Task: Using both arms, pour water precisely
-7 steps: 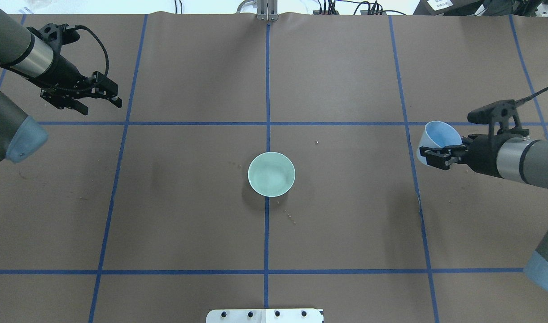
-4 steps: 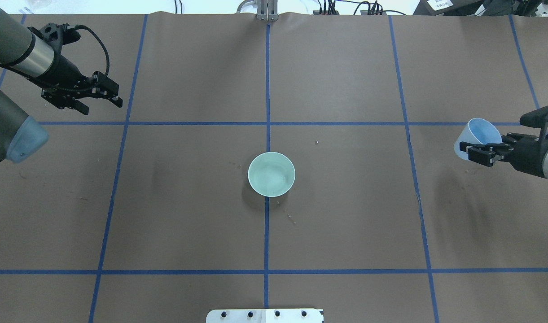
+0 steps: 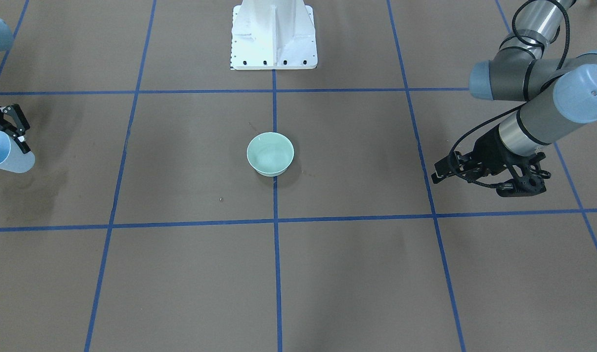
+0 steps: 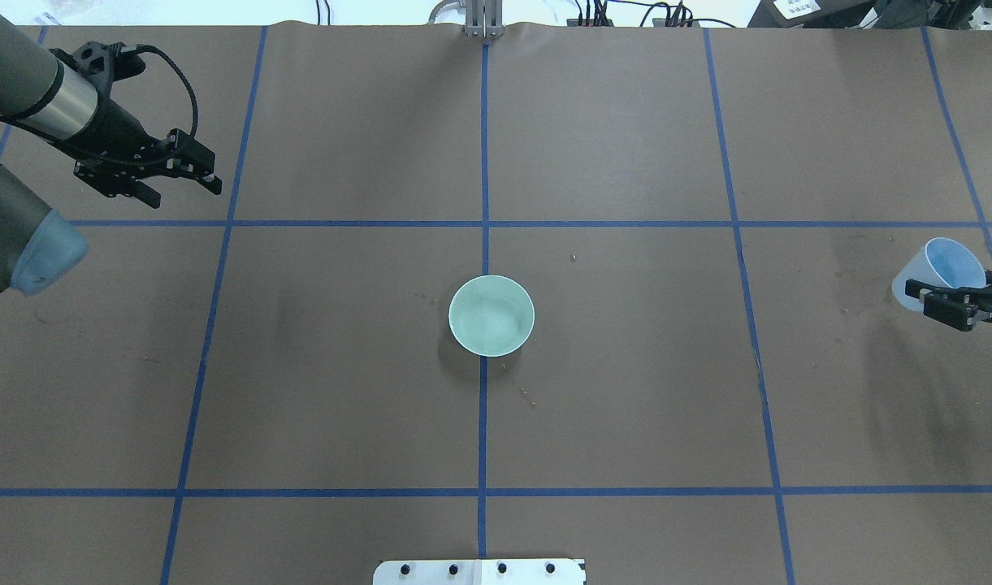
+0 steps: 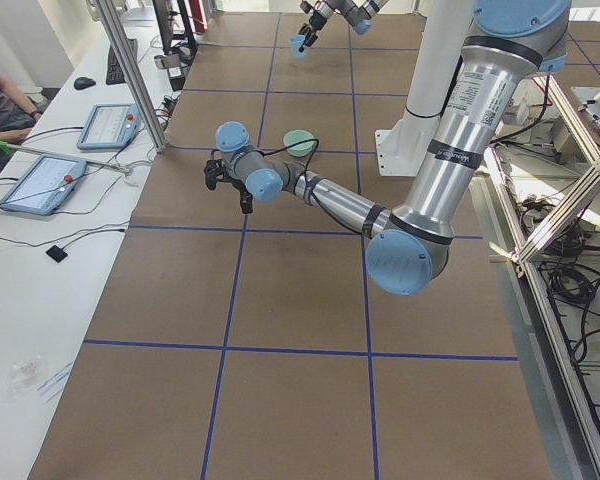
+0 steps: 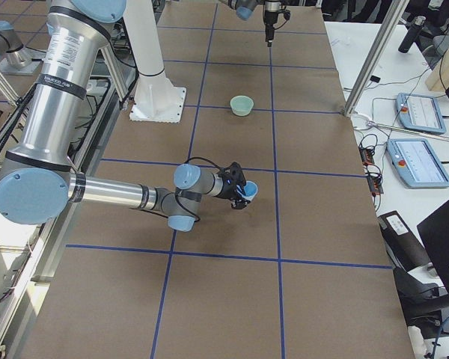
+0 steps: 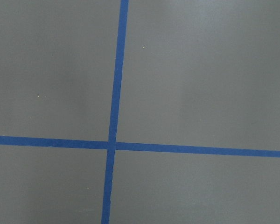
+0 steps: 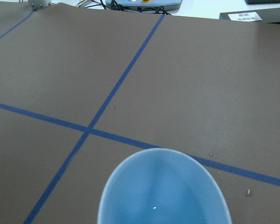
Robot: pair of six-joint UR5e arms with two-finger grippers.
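Rightward it's gone, the right gripper (image 4: 920,297) clamped on the blue cup (image 4: 942,268), roughly upright with a glint of water (image 8: 154,207) inside, well right of the bowl (image 4: 491,315), while the left gripper (image 4: 185,195) hangs open, empty, far to the bowl's left.
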